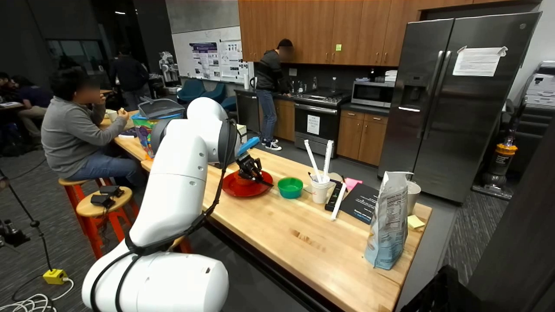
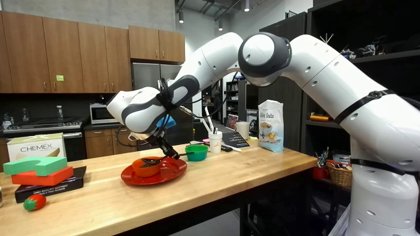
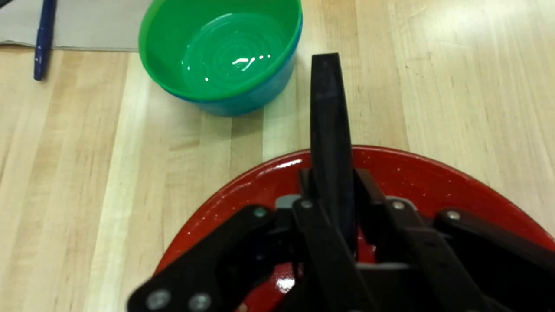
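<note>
Black from end to end, a long utensil with a flat handle and a rounded head [image 3: 331,125] was pinched between the dark mechanical fingers [image 3: 323,247], which pressed in on its handle from both sides. The handle's free end pointed out past them, while in an exterior view the head lay within the mouth of a small, round orange bowl [image 2: 147,172]. Something dark showed inside, too small to make out. That bowl rested on a glossy red plate with a curved rim [image 2: 172,170], set on the pale wooden worktop [image 2: 213,177].

Near the plate sat a round green plastic bowl [image 3: 234,47], nested in a blue one [image 3: 260,99]. Just beside these stood stacked white paper cups [image 2: 215,144] holding long white implements [image 1: 327,160], and near the worktop's end a tall white-and-blue bag of oats [image 2: 271,126]. On the plate's opposite side, a pale Chemex carton [image 2: 36,149] stood behind a green block [image 2: 36,165] and a red block [image 2: 42,177], piled on a flat black box [image 2: 52,189]. A red strawberry with a green cap [image 2: 34,202] lay near them.
</note>
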Robot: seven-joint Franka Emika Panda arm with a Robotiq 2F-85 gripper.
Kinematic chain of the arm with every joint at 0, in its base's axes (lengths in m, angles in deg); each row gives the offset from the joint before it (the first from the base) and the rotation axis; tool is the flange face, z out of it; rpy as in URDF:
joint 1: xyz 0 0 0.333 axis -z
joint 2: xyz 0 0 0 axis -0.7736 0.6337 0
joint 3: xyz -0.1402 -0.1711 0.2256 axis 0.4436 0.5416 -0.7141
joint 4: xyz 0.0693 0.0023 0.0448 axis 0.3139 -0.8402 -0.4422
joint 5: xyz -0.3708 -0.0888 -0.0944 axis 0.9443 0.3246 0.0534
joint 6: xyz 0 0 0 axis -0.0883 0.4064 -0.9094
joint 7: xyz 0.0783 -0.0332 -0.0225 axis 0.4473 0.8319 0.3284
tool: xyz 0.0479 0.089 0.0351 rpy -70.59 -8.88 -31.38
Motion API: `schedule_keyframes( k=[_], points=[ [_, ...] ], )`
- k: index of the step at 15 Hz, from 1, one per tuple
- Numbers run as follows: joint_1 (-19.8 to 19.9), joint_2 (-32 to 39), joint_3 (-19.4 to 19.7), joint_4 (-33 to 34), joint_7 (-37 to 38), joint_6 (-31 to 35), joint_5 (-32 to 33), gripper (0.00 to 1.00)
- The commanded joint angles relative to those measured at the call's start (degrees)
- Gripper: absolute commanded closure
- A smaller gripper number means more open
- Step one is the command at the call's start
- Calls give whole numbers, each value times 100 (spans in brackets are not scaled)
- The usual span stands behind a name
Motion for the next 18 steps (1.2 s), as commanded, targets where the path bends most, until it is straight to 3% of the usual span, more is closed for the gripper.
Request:
schedule_keyframes(
  k=[1,10,18],
  points=[
    [-130,-366,90,-61,-64,-406,76,94],
    [-245,-426,79,425,-429,-1319,201,94],
    [-443,-318,105,1253,-1090,-2318,849,94]
  ],
)
